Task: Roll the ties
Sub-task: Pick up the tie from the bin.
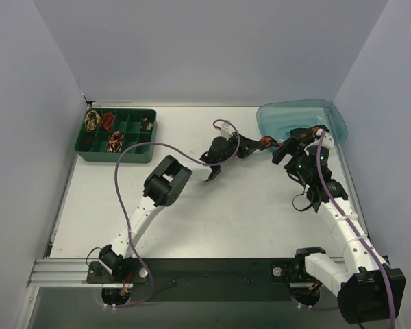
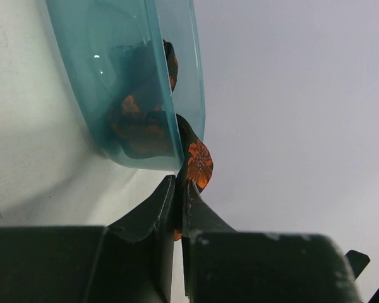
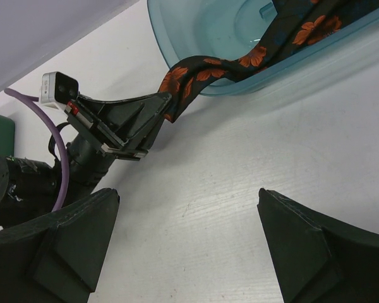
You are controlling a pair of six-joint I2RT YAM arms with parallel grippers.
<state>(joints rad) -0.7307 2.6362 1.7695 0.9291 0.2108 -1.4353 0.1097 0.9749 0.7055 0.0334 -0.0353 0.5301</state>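
Found the left gripper [image 2: 179, 186] closed down to a thin slit, clamped on the end of the dark floral tie [image 2: 199, 163] just outside the teal bin [image 2: 120, 69]. Saw the rest of that tie draped over the bin's rim and heaped inside it, at the far right corner of the worktop [image 1: 246, 219]. Noted none of its length laid out flat yet. Found the right gripper [image 3: 188, 196] spread fully wide with nothing in it, hovering over bare worktop beside the bin and near the left gripper.

Counted four small coils [image 1: 114, 142] in the compartments of the green tray [image 1: 116, 157] at the far left corner: three along the tray's back row, one in its front row. Took those for ties already rolled and stowed, with other compartments free. Could not rule out more ties beneath the floral one in the bin, given the tinted wall and the heap of fabric.

Judged the task partly done: several ties finished, this one only at its start. Judged as left for it: drawing the full length out of the bin, laying it straight on the worktop, rolling it up from one end, then setting the coil into a free compartment of the tray.
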